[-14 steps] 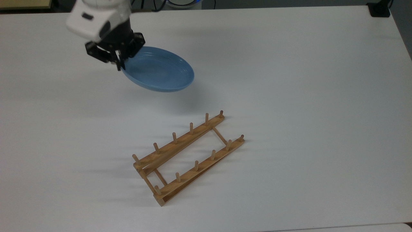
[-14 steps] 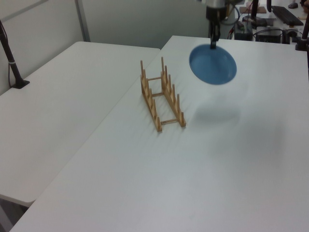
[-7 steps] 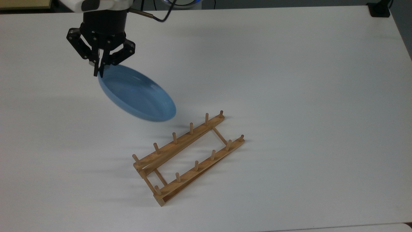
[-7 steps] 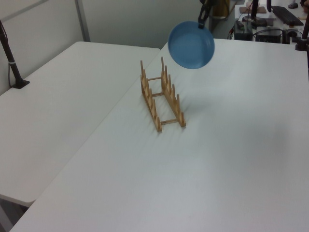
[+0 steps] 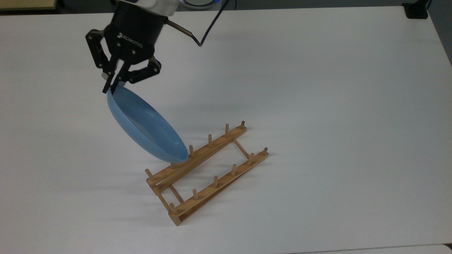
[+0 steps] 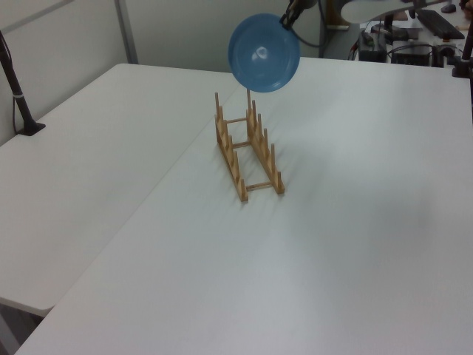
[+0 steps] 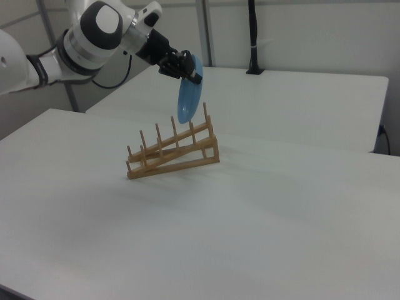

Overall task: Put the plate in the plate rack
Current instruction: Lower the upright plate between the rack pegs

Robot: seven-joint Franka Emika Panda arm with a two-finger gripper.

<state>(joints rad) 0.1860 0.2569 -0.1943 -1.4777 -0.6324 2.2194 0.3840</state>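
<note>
The gripper [image 5: 112, 85] is pinching the upper rim of the plate [image 5: 148, 127], which is hanging nearly on edge in the air above the plate rack [image 5: 204, 173] on the white tabletop [image 5: 317, 106]. The fingers are clamping the rim alone (a thin purchase on glossy glaze). The plate is looking rigid, slick and breakable, likely to swing or slip, so the rim is remaining the sensible hold.
</note>
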